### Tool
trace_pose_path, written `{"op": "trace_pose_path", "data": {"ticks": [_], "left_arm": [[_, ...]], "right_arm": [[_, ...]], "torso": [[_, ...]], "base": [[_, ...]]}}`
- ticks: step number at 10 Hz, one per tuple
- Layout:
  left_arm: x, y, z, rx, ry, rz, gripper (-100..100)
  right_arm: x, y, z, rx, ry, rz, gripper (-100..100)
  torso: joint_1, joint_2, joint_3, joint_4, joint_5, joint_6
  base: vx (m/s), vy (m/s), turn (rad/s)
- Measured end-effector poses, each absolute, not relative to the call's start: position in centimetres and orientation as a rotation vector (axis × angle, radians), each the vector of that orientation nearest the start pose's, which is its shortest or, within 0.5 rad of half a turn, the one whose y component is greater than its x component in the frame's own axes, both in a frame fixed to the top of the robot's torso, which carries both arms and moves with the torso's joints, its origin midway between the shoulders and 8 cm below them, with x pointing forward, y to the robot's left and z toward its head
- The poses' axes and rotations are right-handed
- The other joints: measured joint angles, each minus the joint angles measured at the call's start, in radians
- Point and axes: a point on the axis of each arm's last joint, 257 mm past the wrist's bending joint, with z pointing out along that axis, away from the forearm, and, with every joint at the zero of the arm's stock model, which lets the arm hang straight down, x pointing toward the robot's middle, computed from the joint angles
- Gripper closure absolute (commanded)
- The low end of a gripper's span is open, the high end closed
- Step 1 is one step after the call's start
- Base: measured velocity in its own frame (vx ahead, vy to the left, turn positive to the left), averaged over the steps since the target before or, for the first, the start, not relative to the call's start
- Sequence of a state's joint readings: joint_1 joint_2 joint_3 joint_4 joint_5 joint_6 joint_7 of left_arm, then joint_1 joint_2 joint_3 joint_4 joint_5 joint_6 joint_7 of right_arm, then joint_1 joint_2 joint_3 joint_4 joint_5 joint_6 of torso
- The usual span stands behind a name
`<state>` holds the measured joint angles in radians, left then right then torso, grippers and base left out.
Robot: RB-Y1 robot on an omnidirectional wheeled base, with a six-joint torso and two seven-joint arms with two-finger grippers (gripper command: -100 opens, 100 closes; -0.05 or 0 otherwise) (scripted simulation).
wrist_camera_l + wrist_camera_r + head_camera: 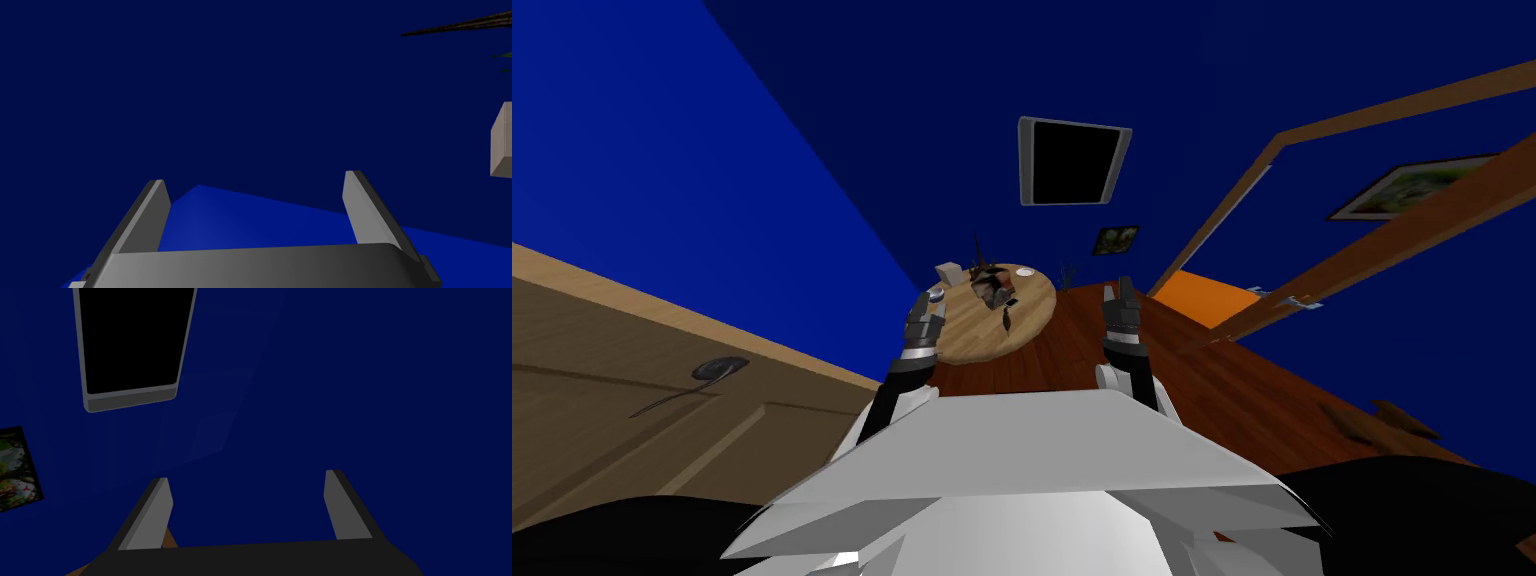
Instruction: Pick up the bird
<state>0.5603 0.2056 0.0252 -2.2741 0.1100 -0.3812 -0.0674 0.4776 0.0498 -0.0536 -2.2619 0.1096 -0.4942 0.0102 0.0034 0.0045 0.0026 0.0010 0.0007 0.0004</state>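
Bird [991, 284]: small dark figure near the middle of the round wooden worktop [962, 340], resting on its surface. Its detail is too small to make out. Neither claw touches it.

Pale box [948, 272]: on the worktop's far left rim.

White discs, two: one [1024, 271] at the worktop's far rim, one [936, 294] at its left rim.

Slim dark item [1009, 320]: lying on the worktop, on the robot's side of its middle.

Left claw [930, 305]: at the worktop's left rim. Its fingers [150, 215] are spread wide with nothing between them.

Right claw [1118, 290]: off the worktop, to its right, over the red-brown floor [1072, 350]. Its fingers [152, 513] are equally wide apart and hold nothing.
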Motion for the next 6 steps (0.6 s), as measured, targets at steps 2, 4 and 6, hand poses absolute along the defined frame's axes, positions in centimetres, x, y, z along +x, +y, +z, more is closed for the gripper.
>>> {"op": "trace_pose_path", "data": {"ticks": [2, 4, 6], "left_arm": [[35.8, 29.0, -3.1, -0.687, 0.906, -1.234, -100], [35.6, 28.9, -5.4, -0.701, 0.974, -1.256, -100], [35.2, 28.4, -6.3, -0.703, 1.026, -1.27, -100]], "right_arm": [[34.9, -28.8, 2.2, 0.621, 0.639, 1.175, 0], [34.9, -28.8, 2.2, 0.621, 0.639, 1.175, 0], [34.9, -28.8, 2.2, 0.621, 0.639, 1.175, 0]], "torso": [[-0.002, -0.002, -0.001, 0.0, 0.0, 0.0], [-0.001, 0.0, 0.0, 0.0, 0.0, 0.0], [-0.001, -0.002, -0.001, 0.0, 0.0, 0.0]], "base": [[-0.052, 0.013, -0.282], [-0.06, 0.023, -0.252], [-0.047, 0.015, -0.249]]}}
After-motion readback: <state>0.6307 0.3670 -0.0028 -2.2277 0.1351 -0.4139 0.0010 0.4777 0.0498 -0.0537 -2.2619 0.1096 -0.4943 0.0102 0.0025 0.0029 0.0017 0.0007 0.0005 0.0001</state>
